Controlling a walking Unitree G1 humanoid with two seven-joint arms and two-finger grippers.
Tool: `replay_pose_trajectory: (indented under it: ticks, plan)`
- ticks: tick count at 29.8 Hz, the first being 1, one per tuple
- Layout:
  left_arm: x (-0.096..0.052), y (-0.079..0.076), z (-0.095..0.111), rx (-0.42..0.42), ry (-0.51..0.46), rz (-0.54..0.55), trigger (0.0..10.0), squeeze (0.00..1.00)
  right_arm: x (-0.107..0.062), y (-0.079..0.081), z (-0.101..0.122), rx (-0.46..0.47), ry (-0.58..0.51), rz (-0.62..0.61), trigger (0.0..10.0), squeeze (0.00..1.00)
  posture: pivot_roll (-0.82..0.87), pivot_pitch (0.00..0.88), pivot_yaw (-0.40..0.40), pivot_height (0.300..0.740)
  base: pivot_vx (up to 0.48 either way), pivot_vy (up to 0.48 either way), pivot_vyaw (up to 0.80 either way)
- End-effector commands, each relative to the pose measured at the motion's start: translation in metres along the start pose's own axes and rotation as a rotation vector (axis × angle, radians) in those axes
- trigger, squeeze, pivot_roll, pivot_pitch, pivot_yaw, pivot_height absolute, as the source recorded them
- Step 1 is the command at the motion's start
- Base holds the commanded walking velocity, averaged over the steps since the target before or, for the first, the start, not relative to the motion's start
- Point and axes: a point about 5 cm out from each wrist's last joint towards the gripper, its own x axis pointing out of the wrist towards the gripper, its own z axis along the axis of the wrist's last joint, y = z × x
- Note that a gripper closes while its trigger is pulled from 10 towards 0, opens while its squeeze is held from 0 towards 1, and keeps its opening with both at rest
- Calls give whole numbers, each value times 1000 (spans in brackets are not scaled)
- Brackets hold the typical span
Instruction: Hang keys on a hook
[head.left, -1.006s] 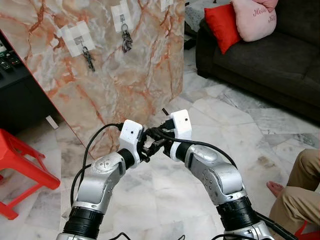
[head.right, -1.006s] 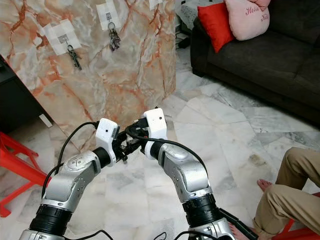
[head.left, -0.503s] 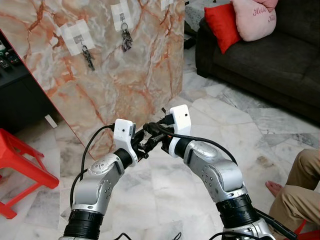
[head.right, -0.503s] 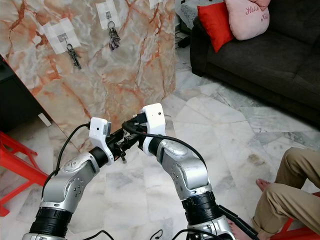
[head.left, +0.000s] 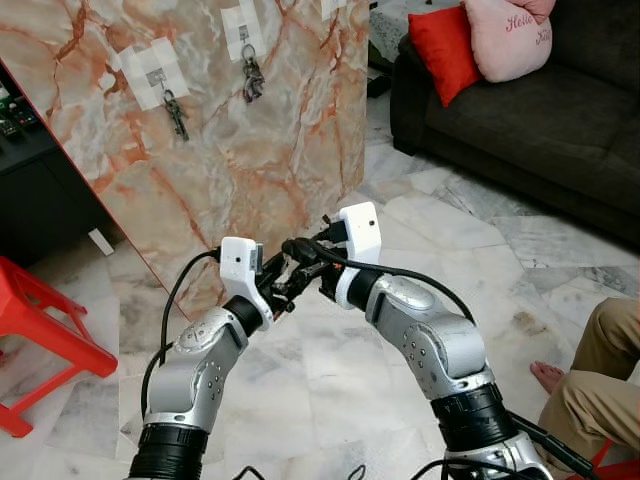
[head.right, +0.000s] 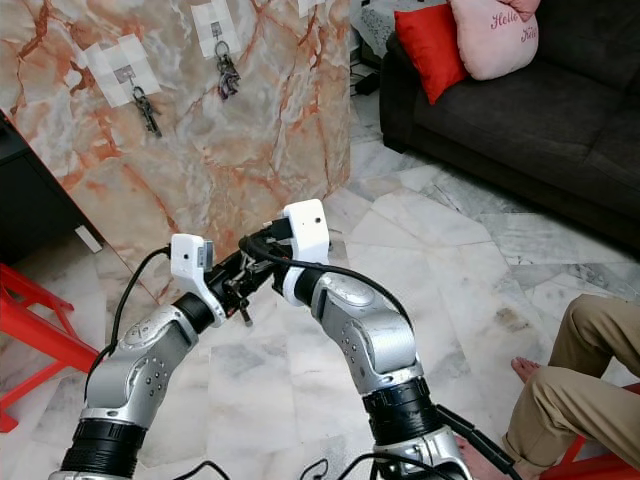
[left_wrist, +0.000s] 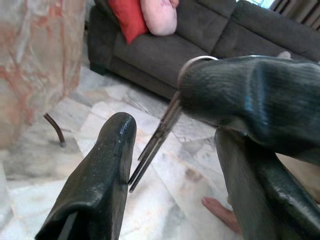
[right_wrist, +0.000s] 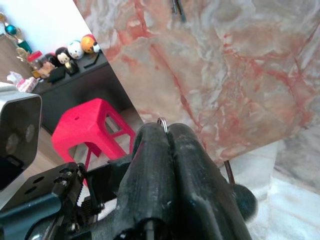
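The big marble panel (head.left: 230, 130) leaned upright ahead of the robot, taped patches on it carrying hooks, with one bunch (head.left: 176, 113) hung at the left and another bunch (head.left: 251, 78) hung beside it. A dark sofa (head.left: 520, 110) with a red cushion (head.left: 445, 50) sat off to the right, a red stool (head.left: 40, 340) low on the left, and a person's bent leg (head.left: 600, 360) at the right edge.

Both silver arms met in the middle, above the floor tiles (head.left: 320, 370). The right gripper (right_wrist: 167, 135) had its two black fingers pressed tight together on the keys (left_wrist: 159, 139), the ring just peeping out at the fingertips, the blades dangling below. The left gripper (left_wrist: 175, 145) stood spread wide, its fingers either side of the hanging blades, one finger (left_wrist: 112, 165) seemingly just touching them, and nothing clamped.

This looked like a hand-to-hand pass, or a regrip, well short of the wall. The sensible play: the right keeps hold of the keys while the open left gripper draws away, the ring still peeping out. A ring buried between pads cannot slip over a hook. The keys hung tilted, so a knock from the left fingers might swing them; a slow, clear retreat would serve best.
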Motion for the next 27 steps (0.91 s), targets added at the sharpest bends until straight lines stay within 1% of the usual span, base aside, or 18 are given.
replay_pose_trajectory:
  ticks: [1,3,9,12,18,19,20,22,23,27]
  plan:
    - [-9,17,15,36,-79,87,10000,0,-6,-12,-6,26,29,-56,10000,0,-69,93,-1,740,0,0,0]
    - [-12,21,13,57,-76,113,10000,0,-8,-16,-3,23,24,-70,10000,0,-70,94,-1,740,0,0,0]
    - [-12,23,14,60,-88,123,10000,0,-10,-20,-2,17,24,-84,10000,0,-70,94,-1,740,0,0,0]
    - [-12,22,13,63,-88,116,10000,0,-11,-23,-2,16,26,-94,10000,0,-70,94,-1,740,0,0,0]
    - [-12,20,11,108,-61,76,10000,0,-11,-24,-2,14,27,-97,10000,0,-69,94,-1,740,0,0,0]
    - [-13,19,10,137,-43,60,10000,0,-11,-24,-1,13,26,-98,10000,0,-69,94,-1,740,0,0,0]
    - [-14,19,9,145,-38,56,10000,0,-11,-24,-1,13,25,-98,10000,0,-69,94,-1,740,0,0,0]
    - [-16,17,7,192,-7,26,10000,0,-11,-25,0,11,23,-101,10000,0,-69,94,-1,740,0,0,0]
    - [-17,16,5,220,13,-3,10000,0,-11,-26,1,7,22,-105,10000,0,-71,95,-1,740,0,0,0]
    - [-20,17,7,239,17,-21,10000,0,-12,-29,2,3,21,-111,10000,0,-68,95,-2,740,0,0,0]
